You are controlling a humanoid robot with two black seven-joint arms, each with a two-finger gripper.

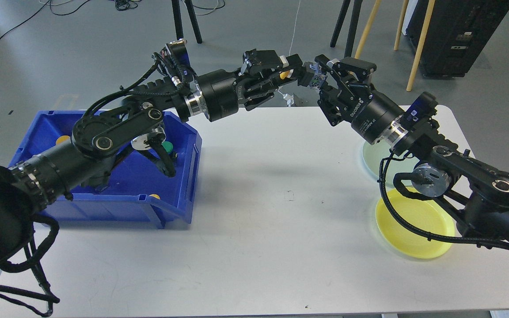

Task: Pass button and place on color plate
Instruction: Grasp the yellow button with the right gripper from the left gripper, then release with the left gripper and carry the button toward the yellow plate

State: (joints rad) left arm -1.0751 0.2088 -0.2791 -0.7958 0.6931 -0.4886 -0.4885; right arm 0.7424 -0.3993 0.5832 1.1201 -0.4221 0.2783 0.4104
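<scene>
Head view, near to far: yellow plate [413,225] front R on white table [259,221], pale green plate [371,157] behind it, blue bin [117,176] L w/ spare buttons. Above far edge both arms meet. L gripper [290,73] clamps yellow button [284,74]; R gripper [320,73] fingers spread, tips right beside it.
</scene>
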